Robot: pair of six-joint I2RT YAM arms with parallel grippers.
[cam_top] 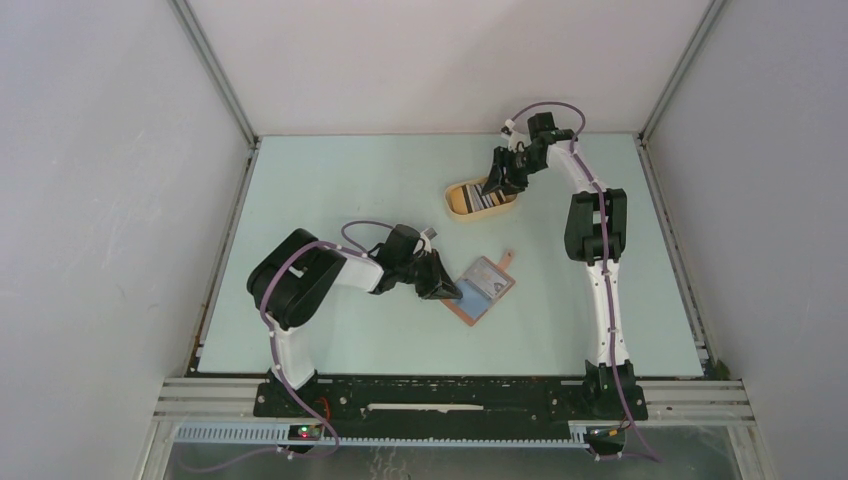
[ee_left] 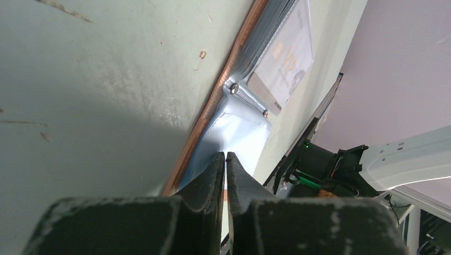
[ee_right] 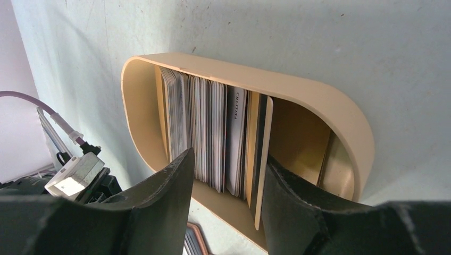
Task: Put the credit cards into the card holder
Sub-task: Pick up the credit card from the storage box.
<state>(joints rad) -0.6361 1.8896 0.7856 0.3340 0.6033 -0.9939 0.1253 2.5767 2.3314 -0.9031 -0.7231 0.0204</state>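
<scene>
The card holder (cam_top: 484, 288), a reddish-brown wallet, lies open on the table with a card in its clear pocket (ee_left: 287, 58). My left gripper (cam_top: 447, 291) is shut, its tips (ee_left: 225, 157) at the wallet's near edge, over the pale inner face next to the brown rim (ee_left: 213, 101). Whether it pinches anything cannot be seen. Several credit cards (ee_right: 213, 133) stand on edge in the yellow oval tray (ee_right: 298, 87). My right gripper (ee_right: 226, 170) is open, its fingers either side of the card stack, above the tray (cam_top: 455, 205). A wallet corner (ee_right: 194, 239) shows below.
A metal spring bar (ee_left: 247, 98) crosses the wallet's inside. White walls with aluminium posts enclose the pale green table (cam_top: 330, 190). The right arm's base (ee_left: 324, 164) stands beyond the wallet in the left wrist view.
</scene>
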